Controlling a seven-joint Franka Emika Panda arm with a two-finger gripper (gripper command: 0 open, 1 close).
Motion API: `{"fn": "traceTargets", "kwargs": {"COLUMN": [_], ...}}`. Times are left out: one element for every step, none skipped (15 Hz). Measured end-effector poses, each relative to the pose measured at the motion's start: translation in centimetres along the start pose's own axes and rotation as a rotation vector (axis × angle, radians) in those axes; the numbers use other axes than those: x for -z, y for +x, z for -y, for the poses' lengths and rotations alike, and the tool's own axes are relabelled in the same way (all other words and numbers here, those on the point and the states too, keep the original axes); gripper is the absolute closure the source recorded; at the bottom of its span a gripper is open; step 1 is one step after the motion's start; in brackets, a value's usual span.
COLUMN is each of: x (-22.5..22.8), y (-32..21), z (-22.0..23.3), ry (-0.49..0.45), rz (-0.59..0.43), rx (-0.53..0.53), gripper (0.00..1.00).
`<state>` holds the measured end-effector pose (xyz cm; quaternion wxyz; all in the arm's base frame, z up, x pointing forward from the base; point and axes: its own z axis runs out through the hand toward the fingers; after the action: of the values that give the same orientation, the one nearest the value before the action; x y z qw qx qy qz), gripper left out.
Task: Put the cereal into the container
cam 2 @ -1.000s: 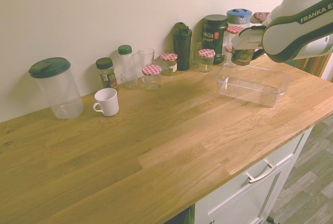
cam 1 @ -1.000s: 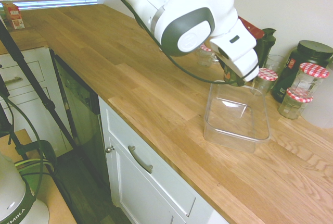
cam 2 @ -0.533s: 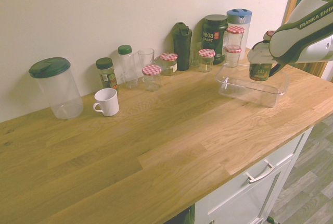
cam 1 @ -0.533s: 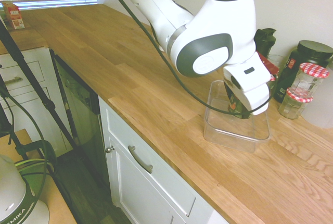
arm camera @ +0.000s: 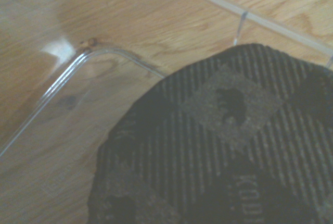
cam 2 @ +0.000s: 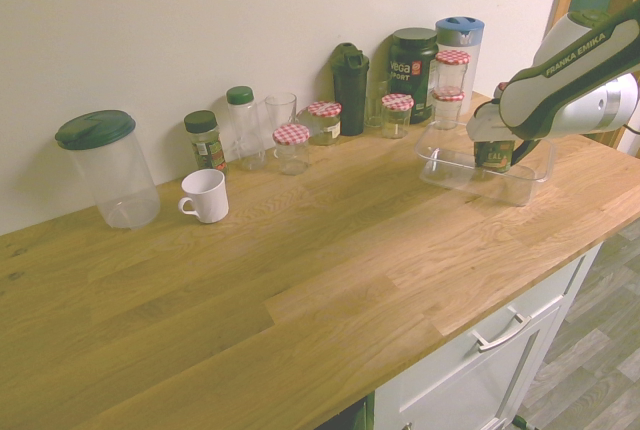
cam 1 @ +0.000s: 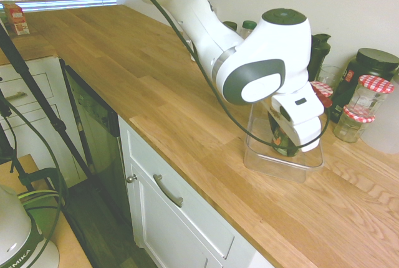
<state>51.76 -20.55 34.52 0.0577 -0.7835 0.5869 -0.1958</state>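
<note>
- First exterior view: my white two-finger gripper [cam 1: 292, 136] is clamped on the green cylindrical cereal cup [cam 1: 283, 137], within the walls of the clear rectangular plastic tub [cam 1: 274, 167].
- Second exterior view: only here I see the white ceramic mug [cam 2: 206, 196]; my cup sits lower than a second ago.
- Wrist view: only here the cup's dark top shows bear prints.
</note>
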Motion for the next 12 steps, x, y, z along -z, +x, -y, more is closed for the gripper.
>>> {"fn": "traceTargets", "kwargs": {"x": [0.0, 0.0, 0.1, 0.3, 0.5, 0.8, 1.0, 1.3, 1.5, 1.5, 1.5, 1.5], "y": [-0.1, -0.1, -0.1, 0.0, 0.0, 0.0, 0.0, 0.0, 0.1, 0.1, 0.1, 0.1], "z": [0.0, 0.0, 0.1, 0.2, 0.3, 0.3, 0.4, 0.5, 0.6, 0.7, 0.6, 0.6], "ry": [-0.002, -0.007, -0.014, -0.027, -0.043, -0.059, -0.072, -0.081, -0.085, -0.086, -0.089, -0.089], "rz": [0.003, 0.008, 0.015, 0.028, 0.046, 0.069, 0.094, 0.116, 0.133, 0.15, 0.162, 0.169], "rx": [-0.007, -0.018, -0.026, -0.033, -0.039, -0.05, -0.064, -0.08, -0.095, -0.111, -0.12, -0.126], "gripper": [0.0, 0.0, 0.0, 0.0, 0.0, 0.0, 0.0, 0.0, 0.0, 0.0, 0.0, 0.0]}}
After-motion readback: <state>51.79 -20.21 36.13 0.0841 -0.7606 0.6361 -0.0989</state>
